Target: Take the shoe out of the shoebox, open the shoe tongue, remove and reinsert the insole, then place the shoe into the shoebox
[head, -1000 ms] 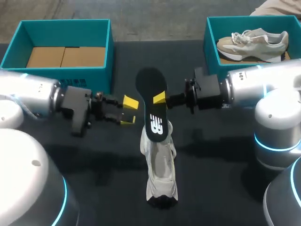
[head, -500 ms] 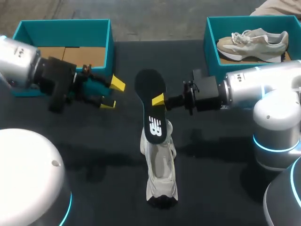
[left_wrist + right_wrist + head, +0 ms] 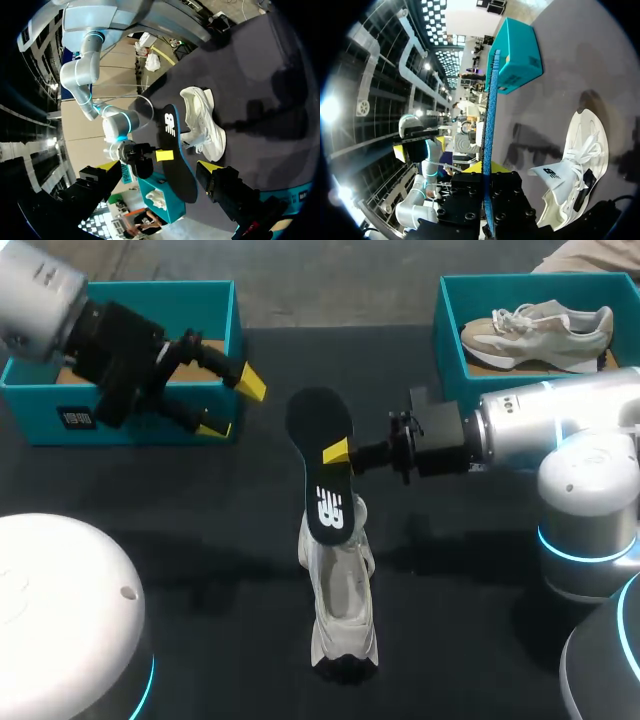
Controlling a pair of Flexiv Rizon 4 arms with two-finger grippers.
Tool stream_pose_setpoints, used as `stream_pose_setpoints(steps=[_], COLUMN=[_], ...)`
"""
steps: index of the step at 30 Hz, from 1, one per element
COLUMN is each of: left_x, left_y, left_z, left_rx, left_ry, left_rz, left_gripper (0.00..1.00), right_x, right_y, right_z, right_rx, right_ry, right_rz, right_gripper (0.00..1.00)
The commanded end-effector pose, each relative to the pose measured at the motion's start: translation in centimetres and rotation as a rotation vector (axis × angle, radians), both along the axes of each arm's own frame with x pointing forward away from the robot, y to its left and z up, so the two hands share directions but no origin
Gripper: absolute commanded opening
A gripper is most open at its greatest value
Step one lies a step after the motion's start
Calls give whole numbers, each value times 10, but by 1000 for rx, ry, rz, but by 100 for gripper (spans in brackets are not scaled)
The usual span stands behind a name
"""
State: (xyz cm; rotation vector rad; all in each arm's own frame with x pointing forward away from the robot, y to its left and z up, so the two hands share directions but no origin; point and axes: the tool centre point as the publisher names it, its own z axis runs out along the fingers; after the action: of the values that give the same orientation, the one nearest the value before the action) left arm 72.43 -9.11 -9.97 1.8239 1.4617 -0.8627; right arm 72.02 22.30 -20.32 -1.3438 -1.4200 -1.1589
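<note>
A white shoe [image 3: 340,600] lies on the black table, its opening toward the near side. Above it, a black insole [image 3: 322,465] with a white logo is held tilted, and my right gripper [image 3: 340,453] is shut on its edge. The insole's near end overlaps the shoe's far end; I cannot tell whether they touch. The right wrist view shows the insole [image 3: 490,125] edge-on between the right gripper's [image 3: 489,172] fingers, with the shoe [image 3: 580,160] beside it. My left gripper [image 3: 230,406] hangs open and empty in front of the left teal box [image 3: 130,405]. In its own view the left gripper [image 3: 157,167] faces the insole [image 3: 177,170] and shoe [image 3: 202,125].
The left teal box holds brown cardboard [image 3: 140,358]. A second teal box [image 3: 450,330] at the far right holds a beige shoe [image 3: 540,325]. My right arm's base [image 3: 585,530] stands at the right edge of the table.
My left gripper has drawn back from the insole to the far left, up to the left box, staying open. The right gripper with the insole has hardly moved.
</note>
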Motion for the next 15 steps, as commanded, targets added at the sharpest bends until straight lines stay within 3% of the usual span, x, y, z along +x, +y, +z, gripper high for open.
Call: stream_pose_setpoints(steps=[1, 15], left_x=[14, 32], left_y=[-11, -35], left_z=[10, 19], left_rx=[203, 444], left_ry=[5, 91], left_rz=[-38, -87], left_gripper=[100, 100], right_x=[0, 0], right_y=[1, 1], right_z=[0, 0], right_rx=[-2, -2], right_ry=[0, 0], right_rz=[-1, -1], right_gripper=[0, 0])
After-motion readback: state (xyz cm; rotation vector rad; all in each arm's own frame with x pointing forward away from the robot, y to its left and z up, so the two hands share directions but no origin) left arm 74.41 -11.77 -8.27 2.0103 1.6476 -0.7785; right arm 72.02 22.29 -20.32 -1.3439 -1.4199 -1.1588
